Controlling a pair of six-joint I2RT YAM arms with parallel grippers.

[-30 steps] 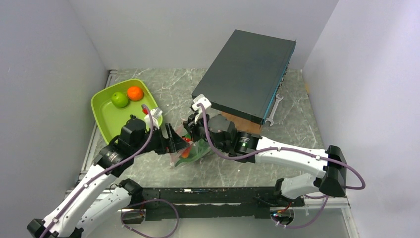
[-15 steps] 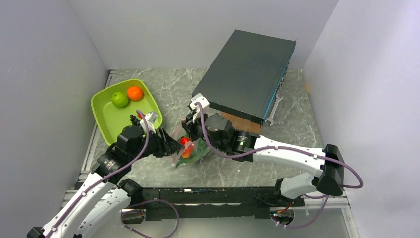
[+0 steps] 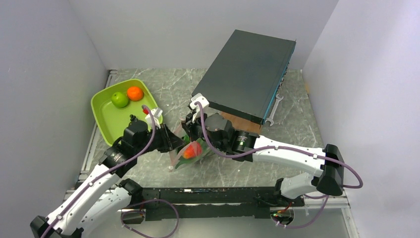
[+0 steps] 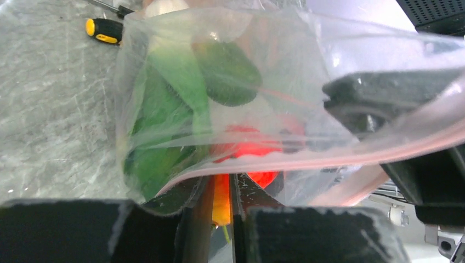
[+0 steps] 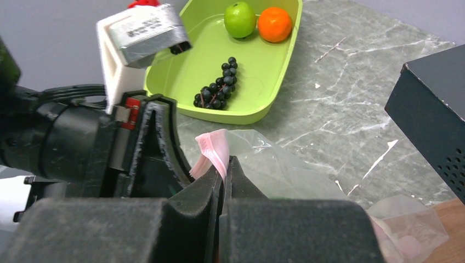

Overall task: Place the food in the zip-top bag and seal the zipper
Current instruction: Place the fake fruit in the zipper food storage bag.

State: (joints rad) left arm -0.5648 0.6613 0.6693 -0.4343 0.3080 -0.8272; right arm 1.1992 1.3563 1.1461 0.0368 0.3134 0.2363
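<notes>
The zip-top bag (image 3: 184, 159) lies at the table's middle, between both grippers. My right gripper (image 5: 224, 166) is shut on the pink zipper (image 5: 211, 148) at the bag's mouth. Through the plastic I see leafy greens (image 4: 159, 109) and a red fruit (image 4: 257, 148). My left gripper (image 4: 221, 189) is at the mouth under the zipper (image 4: 340, 156), its jaws drawn to a narrow slit. Something orange-yellow shows in that slit; whether it or the bag is pinched is unclear. A green apple (image 3: 119, 99), an orange fruit (image 3: 134, 93) and black grapes (image 5: 218, 90) lie in the tray.
The lime-green tray (image 3: 106, 121) stands at the back left. A big black box (image 3: 247, 74) rests tilted at the back right, with a wrench (image 3: 275, 109) beside it. A yellow-and-black screwdriver (image 4: 104, 30) lies on the marble beyond the bag.
My left gripper's jaws have narrowed from wide open to a slit at the bag's mouth. The red fruit now sits deeper in the bag. The right arm has barely moved.
</notes>
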